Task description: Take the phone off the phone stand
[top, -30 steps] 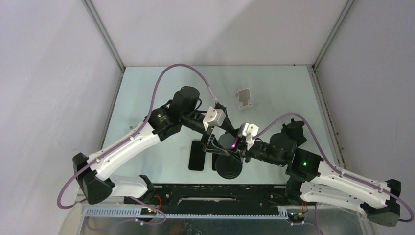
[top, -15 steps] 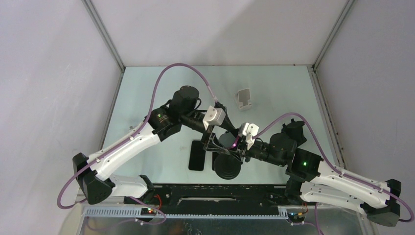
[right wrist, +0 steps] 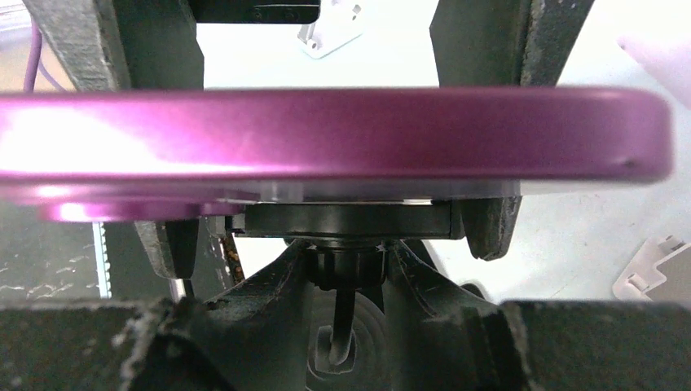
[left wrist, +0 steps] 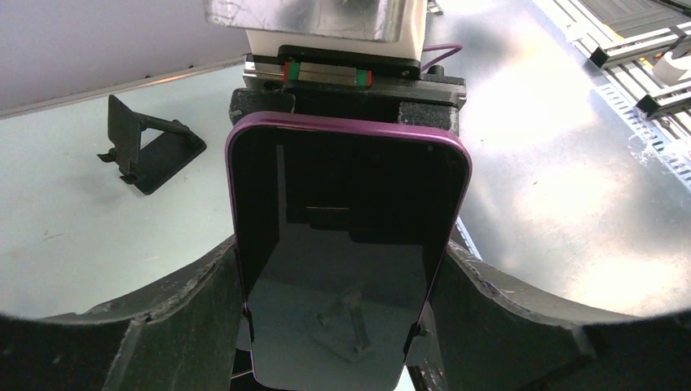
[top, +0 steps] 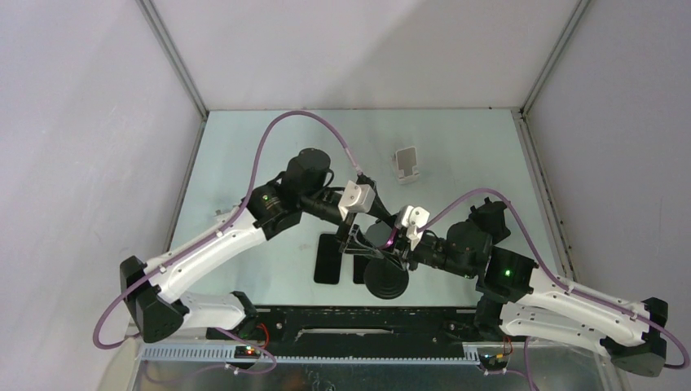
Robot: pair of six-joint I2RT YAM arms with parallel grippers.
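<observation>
The phone [left wrist: 350, 244] has a purple rim and a black screen; in the right wrist view its purple edge [right wrist: 326, 134] runs straight across. My left gripper [left wrist: 342, 326] is shut on the phone's two long sides. The black phone stand has a round base [top: 385, 281] held up off the table, with a thin neck under the phone. My right gripper [right wrist: 346, 269] is shut on the stand's knob just under the phone. In the top view the left gripper [top: 358, 243] and the right gripper [top: 393, 254] meet over the base. The cradle is hidden behind the phone.
A small black folding stand [left wrist: 151, 151] sits on the table. A dark flat rectangle [top: 327, 259] lies left of the round base. A white stand [top: 406, 164] is at the back middle. A rail [top: 350, 350] runs along the near edge.
The stand's round base shifted slightly left, then back right. The left arm's elbow moved a little. Both grippers keep their hold.
</observation>
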